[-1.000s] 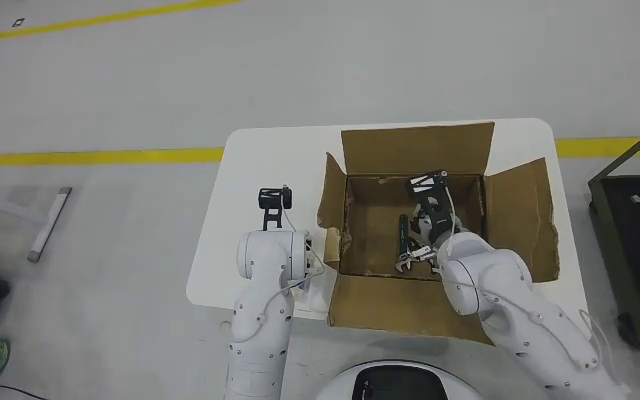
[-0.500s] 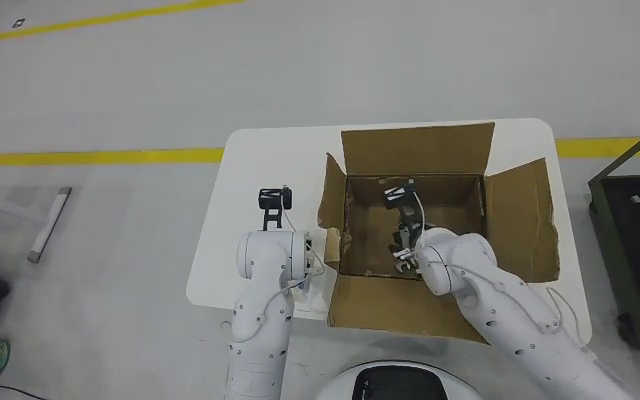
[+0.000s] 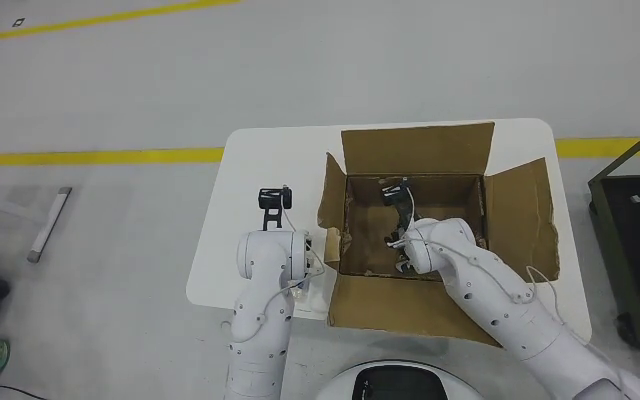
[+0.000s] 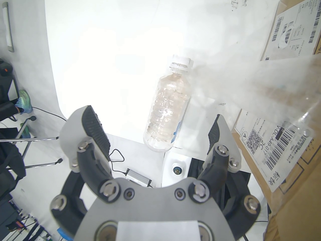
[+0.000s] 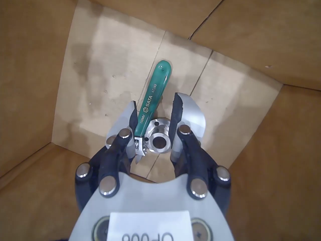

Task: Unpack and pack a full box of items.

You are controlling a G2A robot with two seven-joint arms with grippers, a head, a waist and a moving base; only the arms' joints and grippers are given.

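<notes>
An open cardboard box (image 3: 515, 215) stands on the white table (image 3: 250, 150). On its floor lie a green-handled wrench (image 5: 153, 96) and a round metal flange (image 5: 158, 141). My right gripper (image 5: 155, 107) is down inside the box, open, its fingers straddling both; one pad touches the wrench handle. In the top view that arm's wrist (image 3: 398, 192) hangs over the box's left half, with the wrench's metal head (image 3: 405, 265) showing beside it. My left gripper (image 4: 152, 116) stands open above the table, over a clear plastic bottle (image 4: 168, 109) lying beside the box.
The box's labelled outer wall (image 4: 288, 201) stands close to the left gripper. Brown box walls (image 5: 37, 76) enclose the right gripper. A dark green bin (image 3: 620, 230) sits at the right edge of the floor. The table's left edge is bare.
The right arm has moved lower in the box and a little to the side, over the wrench. The left arm has kept still.
</notes>
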